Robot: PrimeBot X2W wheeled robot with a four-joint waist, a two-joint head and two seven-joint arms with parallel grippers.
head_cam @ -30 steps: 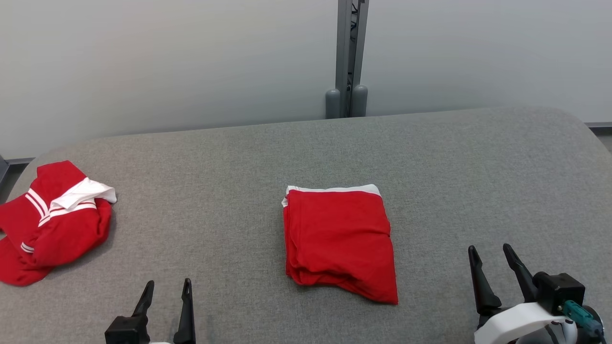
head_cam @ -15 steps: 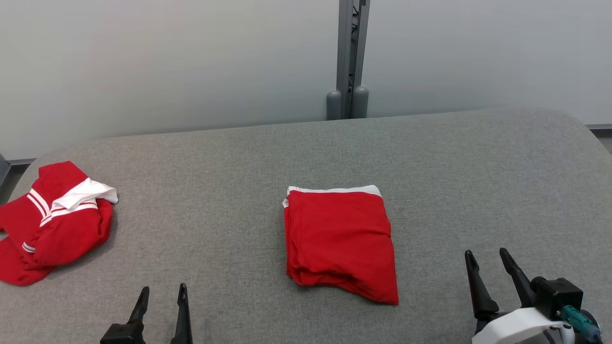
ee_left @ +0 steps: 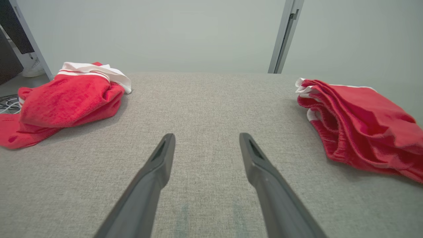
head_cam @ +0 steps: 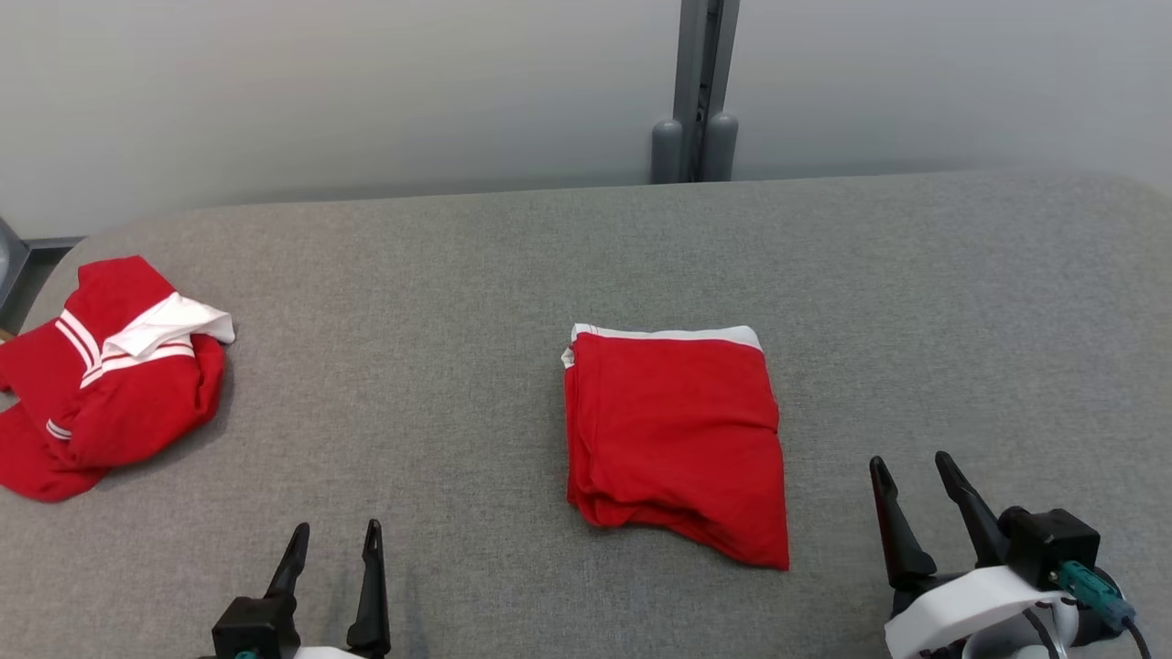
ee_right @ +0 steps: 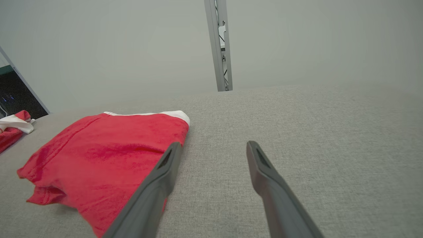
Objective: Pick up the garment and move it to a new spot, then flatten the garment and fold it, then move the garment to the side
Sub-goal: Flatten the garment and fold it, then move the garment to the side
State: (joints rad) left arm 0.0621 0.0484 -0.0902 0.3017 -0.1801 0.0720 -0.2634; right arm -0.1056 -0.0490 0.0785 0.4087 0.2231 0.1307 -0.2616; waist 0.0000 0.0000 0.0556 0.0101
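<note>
A red garment (head_cam: 673, 439) with a white band lies folded in a neat rectangle in the middle of the grey table (head_cam: 458, 302). It also shows in the left wrist view as the folded garment (ee_left: 363, 122) and in the right wrist view as the folded garment (ee_right: 109, 155). My left gripper (head_cam: 336, 526) is open and empty near the front edge, well to the left of it. My right gripper (head_cam: 909, 458) is open and empty just right of the garment's near corner. In the wrist views, the left gripper (ee_left: 206, 135) and right gripper (ee_right: 214, 143) hover over bare cloth.
A second red garment with white stripes (head_cam: 110, 375) lies crumpled at the table's far left edge, also seen as a crumpled heap (ee_left: 66, 96). A grey post (head_cam: 700, 91) stands against the pale wall behind the table. The table's back corners are rounded.
The head camera has moved, so the whole picture has slid a little. My right gripper now stands slightly nearer the folded garment. Both grippers stay open and the garments lie as before.
</note>
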